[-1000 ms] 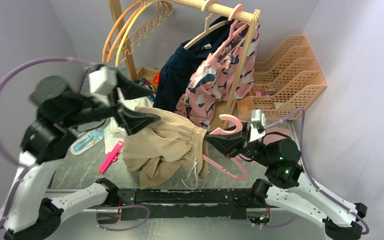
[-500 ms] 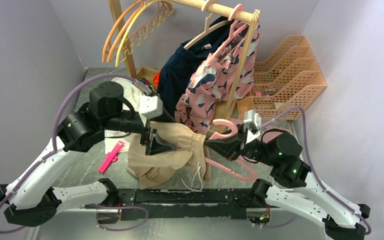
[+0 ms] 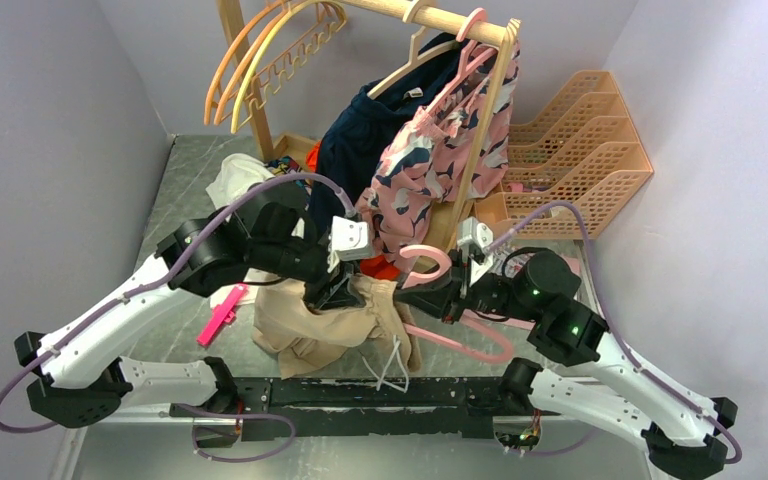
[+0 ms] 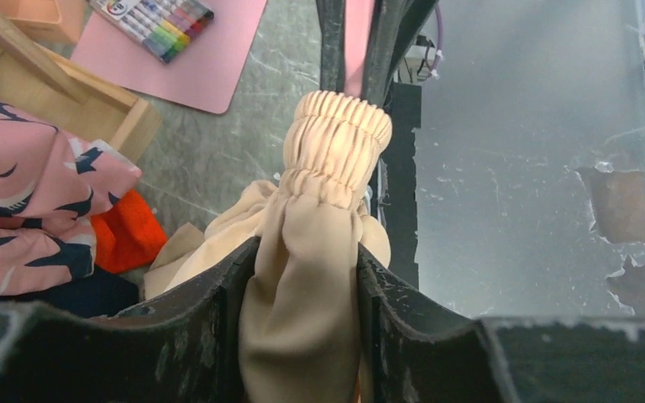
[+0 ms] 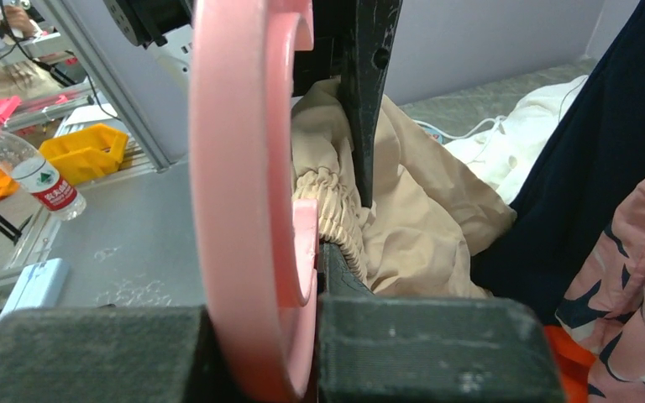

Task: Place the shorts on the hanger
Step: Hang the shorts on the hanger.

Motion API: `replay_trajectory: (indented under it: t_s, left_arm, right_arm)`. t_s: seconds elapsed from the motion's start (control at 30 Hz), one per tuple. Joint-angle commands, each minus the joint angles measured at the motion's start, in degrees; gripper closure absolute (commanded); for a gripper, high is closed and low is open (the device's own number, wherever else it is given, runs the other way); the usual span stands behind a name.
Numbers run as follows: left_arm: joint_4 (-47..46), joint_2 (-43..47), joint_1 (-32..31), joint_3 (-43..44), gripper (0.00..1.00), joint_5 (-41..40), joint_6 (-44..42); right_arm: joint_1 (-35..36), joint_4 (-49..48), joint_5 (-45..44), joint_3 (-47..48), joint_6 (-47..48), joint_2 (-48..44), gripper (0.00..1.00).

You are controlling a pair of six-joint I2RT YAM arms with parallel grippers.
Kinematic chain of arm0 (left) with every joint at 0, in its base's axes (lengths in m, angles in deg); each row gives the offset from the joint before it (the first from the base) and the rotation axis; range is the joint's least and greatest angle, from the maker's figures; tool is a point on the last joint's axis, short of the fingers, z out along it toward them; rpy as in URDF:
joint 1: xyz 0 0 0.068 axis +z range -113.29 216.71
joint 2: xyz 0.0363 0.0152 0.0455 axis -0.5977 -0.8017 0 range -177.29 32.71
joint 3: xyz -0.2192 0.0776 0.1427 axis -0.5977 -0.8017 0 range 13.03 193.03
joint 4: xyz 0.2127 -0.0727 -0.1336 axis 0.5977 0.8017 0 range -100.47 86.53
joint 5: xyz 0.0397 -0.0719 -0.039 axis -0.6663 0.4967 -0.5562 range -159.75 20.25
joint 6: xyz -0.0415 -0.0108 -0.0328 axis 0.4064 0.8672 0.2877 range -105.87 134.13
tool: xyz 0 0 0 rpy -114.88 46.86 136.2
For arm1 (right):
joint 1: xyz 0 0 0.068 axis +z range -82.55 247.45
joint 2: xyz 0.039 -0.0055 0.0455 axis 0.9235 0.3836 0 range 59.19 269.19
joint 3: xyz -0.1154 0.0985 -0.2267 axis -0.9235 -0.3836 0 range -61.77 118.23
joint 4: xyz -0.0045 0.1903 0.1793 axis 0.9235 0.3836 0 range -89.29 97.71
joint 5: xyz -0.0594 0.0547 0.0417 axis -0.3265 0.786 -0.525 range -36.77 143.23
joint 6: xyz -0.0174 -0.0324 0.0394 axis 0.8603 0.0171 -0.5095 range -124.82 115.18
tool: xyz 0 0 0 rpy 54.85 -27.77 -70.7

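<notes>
Tan shorts (image 3: 305, 325) crumpled, gathered end lifted just beside tilted pink hanger (image 3: 460, 345).

The left gripper (image 4: 306, 252) has its two dark fingers (image 4: 218, 311) pressed against either side of a thick fold of the beige shorts (image 4: 302, 327), which fills the gap between them. Beyond that fold, the shorts' gathered waistband (image 4: 340, 138) reaches up to the right gripper (image 4: 354, 80), where a strip of the pink hanger (image 4: 356, 38) sits between that gripper's fingers. Left of the shorts lie an orange cloth (image 4: 130, 235), a pink patterned garment (image 4: 34, 201) and navy fabric (image 4: 50, 294). Farther up on that side are a wooden frame (image 4: 59, 92), a pink sheet (image 4: 210, 59) and a pack of markers (image 4: 151, 17). Right of the shorts is scuffed grey tabletop (image 4: 537, 168).
</notes>
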Motion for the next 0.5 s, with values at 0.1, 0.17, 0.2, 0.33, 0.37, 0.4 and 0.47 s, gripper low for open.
replay_trajectory:
  t_s: [0.1, 0.17, 0.2, 0.33, 0.37, 0.4, 0.47]
  left_arm:
    - [-0.28, -2.93, -2.7, 2.37, 0.74, 0.42, -1.54]
    - [-0.93, -3.3, -3.12, 2.36, 0.74, 0.48, -1.34]
    - [-1.26, -3.43, -3.26, 2.33, 0.73, 0.62, -1.32]
    - [-2.54, -3.72, -3.88, 1.6, 0.74, 0.38, -0.8]
    - [-3.15, -3.7, -3.97, 1.24, 0.77, 0.3, -0.54]
    - [-3.65, -3.65, -4.08, 0.85, 0.79, 0.39, -0.37]
    - [-4.69, -3.51, -4.34, 0.05, 0.9, 0.49, -0.12]
  right_arm:
    - [-0.01, -6.63, 8.14, 3.52, -1.73, 2.16, 1.0]
    - [-0.01, -8.07, 9.2, 3.12, -2.54, 2.63, 1.0]
    - [0.01, -8.75, 9.54, 2.98, -2.76, 2.81, 1.0]
    - [-0.04, -10.72, 10.54, 2.48, -3.8, 3.19, 1.0]
    - [-0.05, -11.52, 10.85, 2.23, -4.17, 3.27, 1.0]
    - [-0.05, -12.3, 11.06, 1.9, -4.64, 3.38, 1.0]
    - [-0.04, -13.58, 11.6, 1.59, -5.23, 3.68, 1.0]
